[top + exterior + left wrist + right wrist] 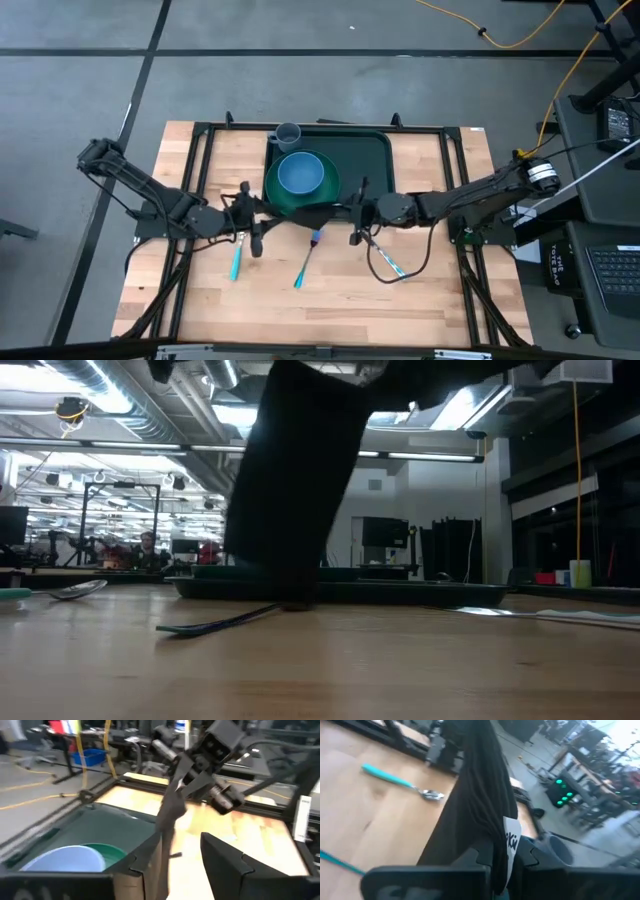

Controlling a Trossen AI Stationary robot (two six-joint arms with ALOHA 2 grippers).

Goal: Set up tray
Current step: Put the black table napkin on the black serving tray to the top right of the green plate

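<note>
The dark green tray (365,150) lies at the table's far middle. It carries a round green plate (272,188) with a light blue bowl (299,173) on it, and a grey cup (288,133) at its far left corner. A black cloth (305,212) with a white label (511,840) spans between the two grippers, just near of the tray. My right gripper (502,857) is shut on it. My left gripper (182,860) is open at the cloth's left end, and the cloth (165,835) runs down past one finger. My right gripper pinches the black cloth between its two fingers at a bunched part beside the white label (495,842), several layers gathered together. The cloth hangs below the fingers, and its lower end (295,600) reaches the table. My left gripper stands open around the cloth's other end; I cannot tell whether a finger (142,865) touches it.
A teal-handled spoon (237,260) lies near of the left gripper. A blue fork (305,262) lies near the table's middle and another utensil (390,262) near of the right gripper. A black frame (440,128) rims the table, with bare wood along the near edge.
</note>
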